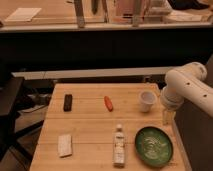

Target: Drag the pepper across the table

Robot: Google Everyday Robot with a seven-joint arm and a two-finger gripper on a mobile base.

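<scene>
Orange-red, the pepper (108,103) lies on the wooden tabletop (90,127), left of the white cup (146,100) and apart from it. The white arm (187,87) bends downward right of the cup. Its gripper (167,116) hangs just beside the cup; whether it is released or clenched, I cannot tell.

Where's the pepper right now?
Camera view: pepper lies on the far half of the table, between the bar and the cup; the gripper hangs beside the cup.

Smooth, white, rounded arm (189,86) with bulbous joint; pale end effector (167,117) by right edge of table (90,127)
</scene>
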